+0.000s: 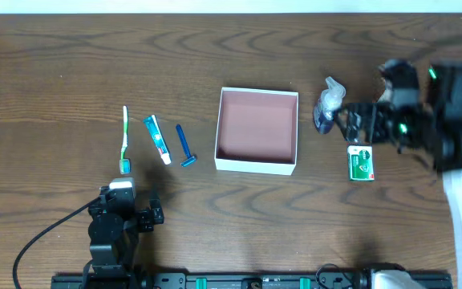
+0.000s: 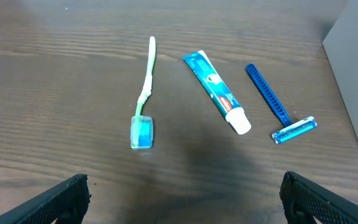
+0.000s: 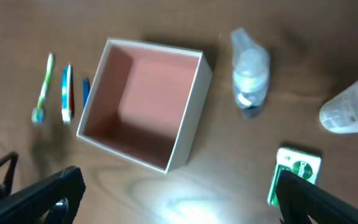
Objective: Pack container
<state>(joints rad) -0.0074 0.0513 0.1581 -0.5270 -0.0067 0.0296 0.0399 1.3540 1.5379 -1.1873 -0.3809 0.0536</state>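
The container (image 1: 255,166) is sitting open at the middle of the table. Its pink floor is showing bare, so packing looks to be only starting. To its left the toothbrush (image 1: 124,136), toothpaste (image 1: 157,138) and razor (image 1: 184,146) are lying side by side, apart from one another. To its right a small clear bottle (image 1: 328,103) is sitting near the far corner, and I cannot tell whether it is standing or lying. A green box (image 1: 362,163) is lying nearer, apart from the wall.

The right gripper (image 3: 179,180) is hovering over the right half of the table, fingers spread wide and carrying nothing. The overhead view is showing that arm blurred, just beside the bottle. The left gripper (image 2: 185,180) is hanging on the near side of the toothbrush, likewise spread and empty.

Judging by this, the right arm is going for the bottle or the box first. For the bottle, the fingers should be closing across its body at the middle, not along it, and coming straight down so a pad is not nudging it into a roll. Once it is pinched, it should be rising above the white wall before crossing over. It is best let go low, toward a corner, so the floor is keeping room for the rest. The left arm is better holding back until the right one is clear of the container.
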